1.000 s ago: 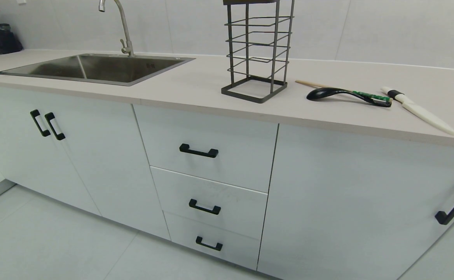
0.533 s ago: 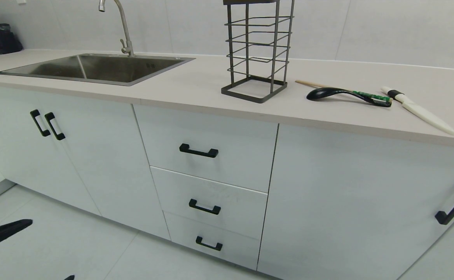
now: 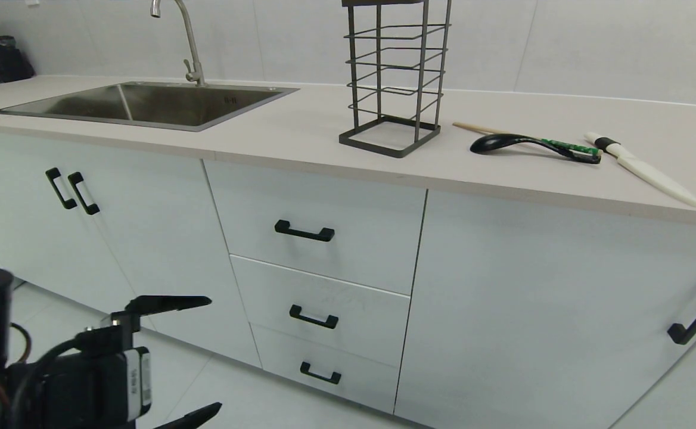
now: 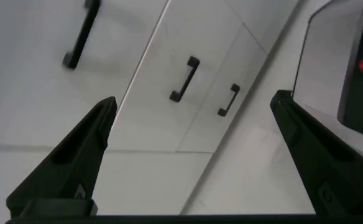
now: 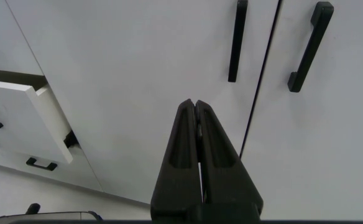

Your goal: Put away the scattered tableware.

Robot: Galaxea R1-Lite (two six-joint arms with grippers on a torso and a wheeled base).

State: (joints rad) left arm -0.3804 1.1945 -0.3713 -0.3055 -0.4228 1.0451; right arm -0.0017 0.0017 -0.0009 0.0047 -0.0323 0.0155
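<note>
- Kitchen with a pale counter (image 3: 300, 140) over white cabinets and a grey tiled wall behind.
- Steel sink (image 3: 145, 104) is set into the counter on the robot's left, with the faucet (image 3: 188, 44) at its back edge.
- Black wire rack (image 3: 392, 77) stands upright on the counter, right of the sink.
- Black spoon (image 3: 498, 143) lies on the counter near the rack's right side, bowl toward the rack.
- Chopstick (image 3: 565, 146), wooden with a green patterned end, lies along the spoon handle. Can't tell if it's one or a pair.
- White knife (image 3: 649, 174) lies just right of the spoon handle's end, tip toward the counter's front edge.
- Drawer stack (image 3: 324, 280) sits below the rack: three fronts with black handles, all closed.
- Left end effector (image 3: 187, 357) is low in front of the cabinet doors left of the drawers, fingers spread wide, nothing between them.
- Right end effector (image 5: 195, 107) has its fingers pressed together and empty, facing white cabinet doors with black handles.
</note>
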